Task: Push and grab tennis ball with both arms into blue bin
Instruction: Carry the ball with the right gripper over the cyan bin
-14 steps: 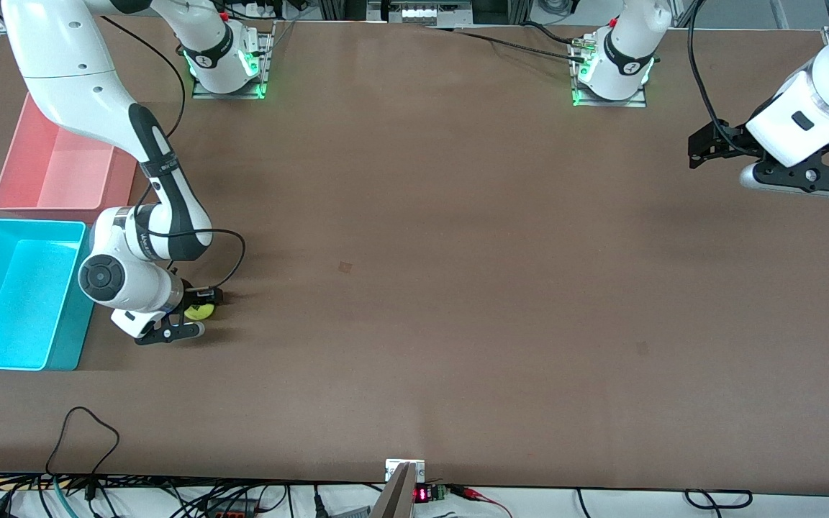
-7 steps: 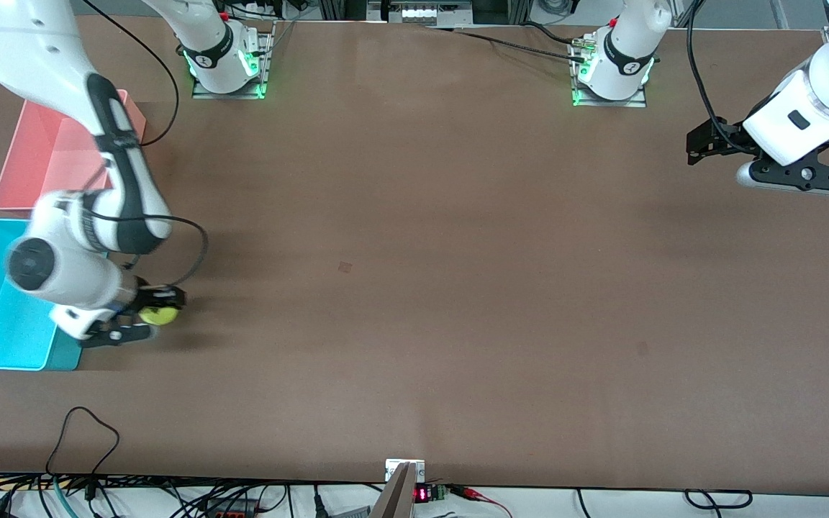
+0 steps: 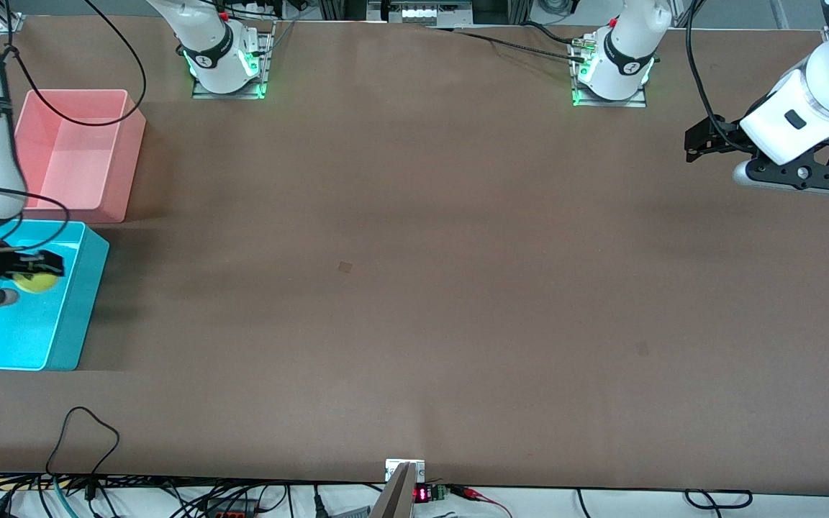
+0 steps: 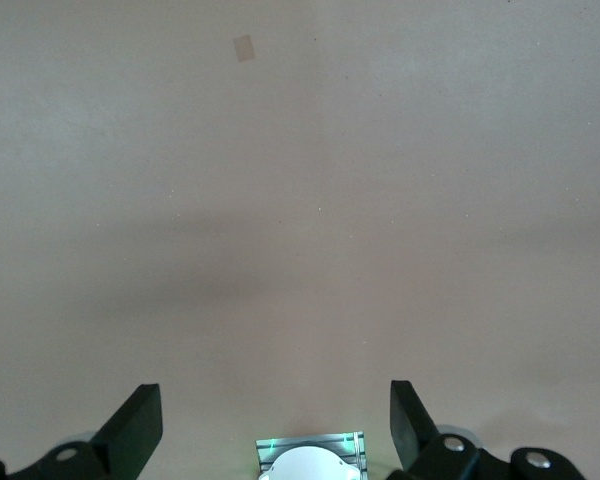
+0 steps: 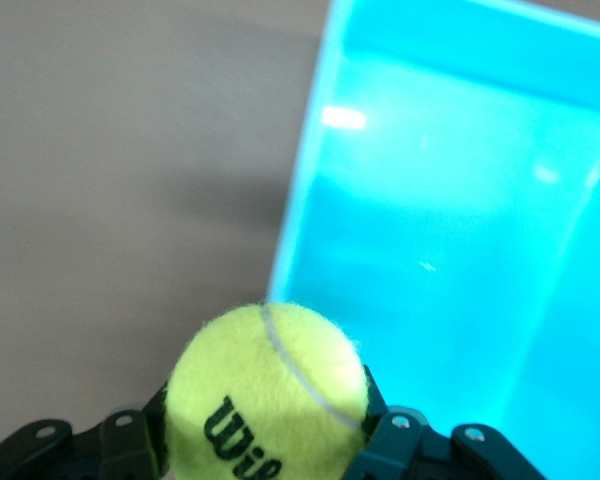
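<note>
My right gripper (image 3: 34,277) is shut on the yellow-green tennis ball (image 3: 34,281) and holds it in the air over the blue bin (image 3: 76,316) at the right arm's end of the table. In the right wrist view the ball (image 5: 267,392) with its dark logo sits between the fingers, with the blue bin's (image 5: 310,210) inside below it. My left gripper (image 3: 696,147) is open and empty, up in the air over the left arm's end of the table. In the left wrist view its fingers (image 4: 132,432) stand wide apart over bare table.
A pink bin (image 3: 123,155) stands beside the blue bin, farther from the front camera. A small square mark (image 3: 345,267) lies mid-table. Cables run along the table's near edge (image 3: 83,424). The arm bases (image 3: 224,61) stand at the table's top edge.
My right gripper has carried the ball from the table surface toward the right arm's end and over the blue bin. The left gripper has barely shifted.
</note>
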Controlling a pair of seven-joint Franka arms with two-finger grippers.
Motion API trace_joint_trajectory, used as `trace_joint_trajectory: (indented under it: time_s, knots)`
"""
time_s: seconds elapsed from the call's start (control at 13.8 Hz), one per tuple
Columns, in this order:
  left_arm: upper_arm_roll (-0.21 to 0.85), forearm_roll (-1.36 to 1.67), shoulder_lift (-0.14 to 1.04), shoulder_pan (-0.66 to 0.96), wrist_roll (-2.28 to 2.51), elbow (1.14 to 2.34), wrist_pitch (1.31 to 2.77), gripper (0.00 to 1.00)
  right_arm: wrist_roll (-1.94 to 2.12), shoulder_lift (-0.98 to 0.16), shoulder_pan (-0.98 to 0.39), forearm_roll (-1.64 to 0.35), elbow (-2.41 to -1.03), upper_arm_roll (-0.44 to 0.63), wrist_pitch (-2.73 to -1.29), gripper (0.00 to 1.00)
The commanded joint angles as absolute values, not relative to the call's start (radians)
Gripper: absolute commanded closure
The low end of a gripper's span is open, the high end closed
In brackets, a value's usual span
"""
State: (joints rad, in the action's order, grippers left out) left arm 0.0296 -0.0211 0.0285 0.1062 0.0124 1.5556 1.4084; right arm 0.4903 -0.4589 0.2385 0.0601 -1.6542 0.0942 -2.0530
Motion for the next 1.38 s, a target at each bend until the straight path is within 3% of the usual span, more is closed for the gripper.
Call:
trace_joint_trajectory:
  time_s: [0.0,0.65,1.01,1.09,1.16,1.23,1.3]
  knots:
    - [0.034,-0.018,0.014,0.104,0.006,1.557,1.394,0.0,0.566,-0.489,0.242,0.071,-1.654,0.15,-2.057,0.96]
    - [0.034,-0.018,0.015,0.103,0.006,1.557,1.393,0.0,0.632,-0.656,0.337,0.058,-1.66,0.161,-2.175,0.92]
    - [0.034,-0.018,0.015,0.101,0.006,1.557,1.391,0.0,0.626,-0.71,0.353,0.02,-1.658,0.161,-2.184,0.82]
    - [0.034,-0.018,0.015,0.101,0.006,1.557,1.391,0.0,0.626,-0.713,0.356,0.018,-1.658,0.161,-2.184,0.72]
    - [0.034,-0.018,0.015,0.101,0.006,1.557,1.393,0.0,0.626,-0.716,0.356,0.018,-1.658,0.161,-2.184,0.53]
    - [0.034,-0.018,0.015,0.103,0.006,1.557,1.393,0.0,0.626,-0.716,0.356,0.02,-1.658,0.161,-2.184,0.41]
    - [0.034,-0.018,0.015,0.101,0.006,1.557,1.393,0.0,0.626,-0.715,0.356,0.018,-1.658,0.161,-2.184,0.21]
